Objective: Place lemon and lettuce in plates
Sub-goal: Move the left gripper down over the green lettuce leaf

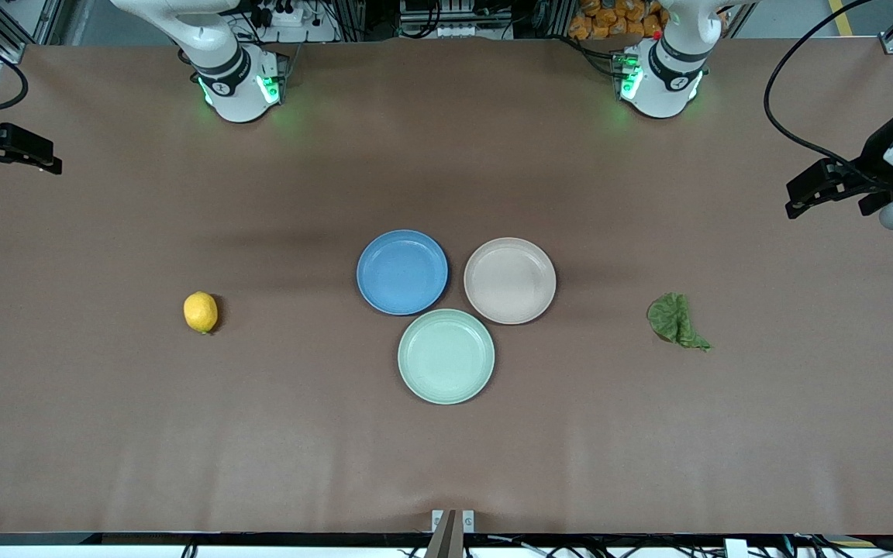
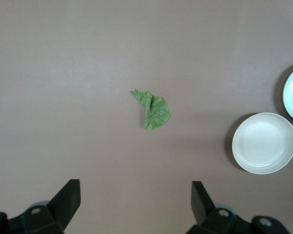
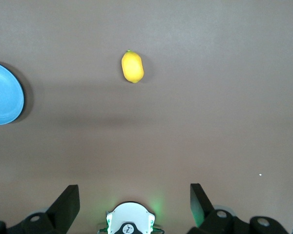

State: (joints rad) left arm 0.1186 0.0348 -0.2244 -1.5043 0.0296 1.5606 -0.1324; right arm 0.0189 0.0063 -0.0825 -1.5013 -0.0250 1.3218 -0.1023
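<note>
The yellow lemon (image 1: 200, 311) lies on the brown table toward the right arm's end; it also shows in the right wrist view (image 3: 132, 67). The dark green lettuce (image 1: 675, 320) lies toward the left arm's end and shows in the left wrist view (image 2: 154, 111). The blue plate (image 1: 401, 271) and the beige-pink plate (image 1: 509, 280) sit side by side mid-table, both empty. My left gripper (image 1: 811, 190) (image 2: 136, 187) is open and empty, high over the left arm's end of the table. My right gripper (image 1: 36, 151) (image 3: 135, 191) is open and empty, high over the right arm's end.
An empty mint-green plate (image 1: 446, 356) sits just nearer to the front camera than the other two, touching them. The two arm bases (image 1: 241, 85) (image 1: 660, 77) stand along the table's edge. The right wrist view shows its own base (image 3: 130, 219).
</note>
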